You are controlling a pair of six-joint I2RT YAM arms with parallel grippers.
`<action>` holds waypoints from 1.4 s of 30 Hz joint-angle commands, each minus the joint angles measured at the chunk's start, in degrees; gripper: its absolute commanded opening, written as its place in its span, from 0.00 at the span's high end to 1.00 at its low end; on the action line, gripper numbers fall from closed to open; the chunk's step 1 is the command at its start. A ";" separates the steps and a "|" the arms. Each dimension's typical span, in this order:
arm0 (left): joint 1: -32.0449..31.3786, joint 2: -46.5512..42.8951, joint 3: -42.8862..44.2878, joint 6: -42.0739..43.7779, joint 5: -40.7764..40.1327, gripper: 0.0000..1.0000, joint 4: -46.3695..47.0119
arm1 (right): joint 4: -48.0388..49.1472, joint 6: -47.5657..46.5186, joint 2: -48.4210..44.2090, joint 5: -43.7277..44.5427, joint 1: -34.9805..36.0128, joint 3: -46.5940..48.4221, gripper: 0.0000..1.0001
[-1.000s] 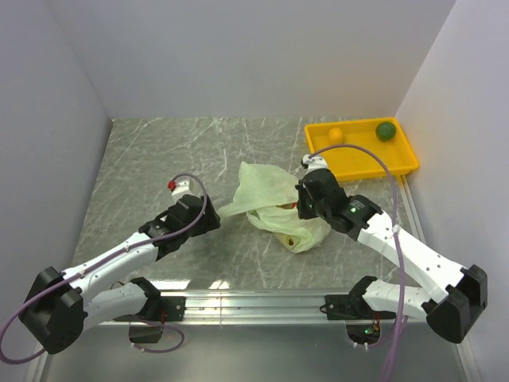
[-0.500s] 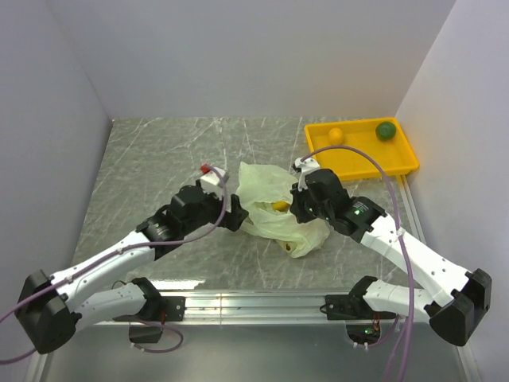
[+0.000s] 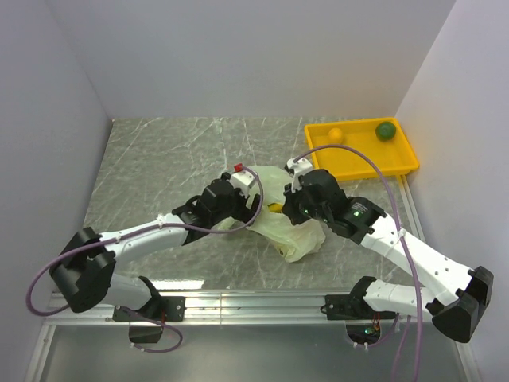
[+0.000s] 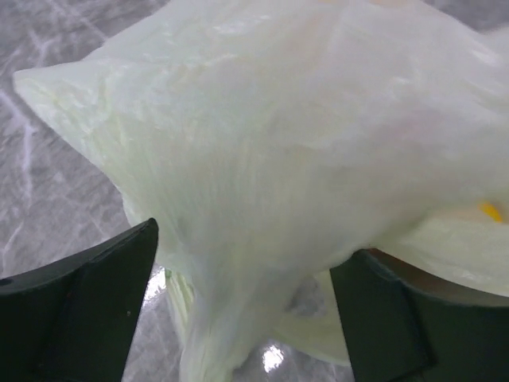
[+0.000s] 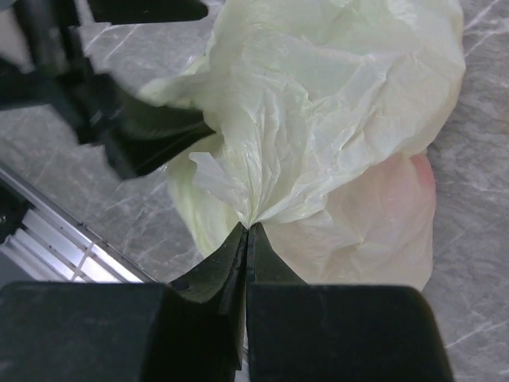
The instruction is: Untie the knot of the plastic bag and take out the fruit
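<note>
One plastic bag (image 3: 298, 235) and two grippers, the left gripper (image 4: 242, 274) and the right gripper (image 5: 247, 231), are counted. One yellow tray (image 3: 366, 161), one orange fruit (image 3: 336, 135) and one dark green fruit (image 3: 386, 130) are seen.

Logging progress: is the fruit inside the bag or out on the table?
Inside. Red fruit shows through the plastic bag, a yellow piece peeks out; none lies on the table.

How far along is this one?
Done: nothing visible; no fruit lies on the marble table around the translucent pale green plastic bag; its knot is indiscernible. In hand: right jaws shut on a pinch of film, left jaws open astride the bag. Remaining: taking out the fruit, such as the yellow piece showing inside.
</note>
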 commanded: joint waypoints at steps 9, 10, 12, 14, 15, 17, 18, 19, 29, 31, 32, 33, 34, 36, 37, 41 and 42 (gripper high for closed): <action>8.64 -2.54 9.02 -6.62 -8.44 1.00 -0.50 | 1.20 -2.72 -1.40 2.49 0.43 1.57 1.00; 9.27 -3.51 11.47 -6.81 -7.47 1.00 -6.00 | 0.93 -3.34 -1.05 3.37 -0.01 1.92 1.00; 9.63 -7.37 14.64 -6.37 -7.29 0.99 -12.70 | 0.93 -3.96 0.70 3.21 -2.82 3.93 1.00; 9.63 -10.27 20.79 -6.55 -5.27 0.99 -23.77 | 1.28 -4.57 4.37 3.99 -4.66 5.96 1.00; 9.63 -10.80 22.81 -7.68 -4.40 1.00 -27.03 | 1.11 -4.66 6.05 4.87 -5.98 8.84 1.00; 9.63 -11.16 27.30 -9.61 0.07 1.00 -36.58 | 0.41 -3.87 11.66 6.54 -6.86 12.01 1.00; 9.63 -11.07 28.71 -11.80 2.09 0.99 -39.17 | -0.29 -3.35 13.61 7.42 -7.74 15.25 1.00; 9.63 -10.90 28.63 -12.86 4.12 1.00 -41.46 | -0.56 -2.30 16.93 7.95 -8.01 16.76 1.00; 9.72 -12.13 18.00 -26.67 6.16 0.99 -42.36 | -0.13 7.37 15.66 12.08 2.07 20.91 0.29; 9.72 -11.87 17.73 -28.08 5.28 1.00 -42.88 | 1.19 10.44 15.56 11.82 4.63 19.59 0.28; 9.80 -12.04 17.73 -28.60 5.28 1.00 -42.97 | 1.37 11.50 16.08 11.91 7.25 19.76 0.28; 9.89 -12.39 17.30 -29.39 5.28 0.99 -42.89 | 1.63 12.47 16.87 11.99 8.24 20.03 0.28; 9.98 -13.26 17.03 -29.92 3.28 1.00 -42.54 | 1.72 14.30 18.88 12.60 9.38 20.20 0.28; 10.16 -14.32 16.07 -31.15 2.30 0.99 -42.10 | 2.42 16.59 21.44 14.54 10.88 20.82 0.28; 10.24 -14.85 15.72 -31.50 1.42 0.99 -41.83 | 2.51 17.83 24.24 15.41 10.97 20.91 0.25; 11.47 -17.84 13.70 -33.52 -2.10 0.99 -41.74 | 2.52 21.61 31.72 21.30 10.71 19.42 0.20; 11.91 -18.19 12.30 -33.88 -2.80 1.00 -41.66 | 0.95 23.79 33.04 24.18 9.58 18.89 0.20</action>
